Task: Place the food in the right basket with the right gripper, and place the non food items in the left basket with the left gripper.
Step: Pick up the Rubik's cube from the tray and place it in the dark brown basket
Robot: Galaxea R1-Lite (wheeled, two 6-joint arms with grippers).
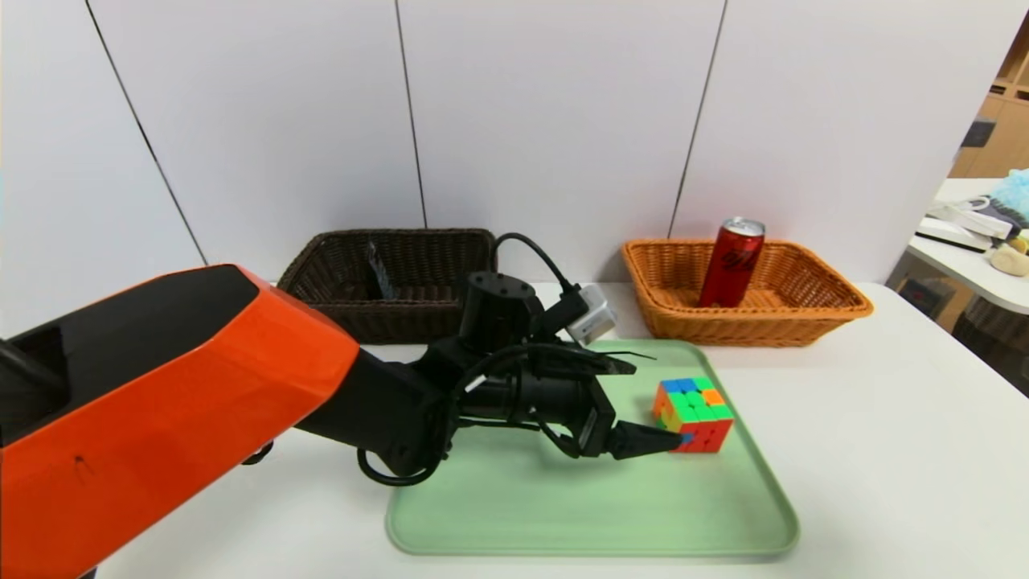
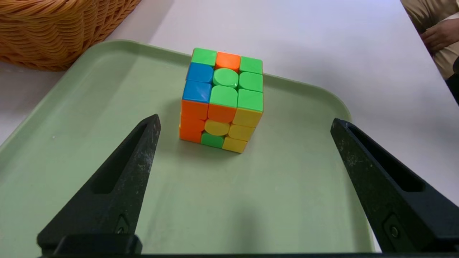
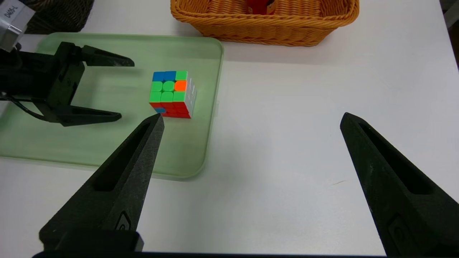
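Observation:
The multicoloured puzzle cube (image 1: pixel 693 414) (image 2: pixel 222 100) (image 3: pixel 172 94) sits on the pale green tray (image 1: pixel 563 498) near its right edge. My left gripper (image 1: pixel 658 404) (image 2: pixel 245 119) (image 3: pixel 127 90) hovers low over the tray, open wide, its tips just short of the cube and not touching it. The red can (image 1: pixel 731 264) stands in the orange-tan right basket (image 1: pixel 812 314) (image 3: pixel 265 28). A black tube (image 1: pixel 378 269) leans inside the dark brown left basket (image 1: pixel 402 322). My right gripper (image 3: pixel 251 115) is open over bare table to the right of the tray, out of the head view.
Both baskets stand against the white wall behind the tray. A side table (image 1: pixel 973 257) with clutter lies beyond the table's right edge. A seated person (image 2: pixel 437 36) shows past the far side in the left wrist view.

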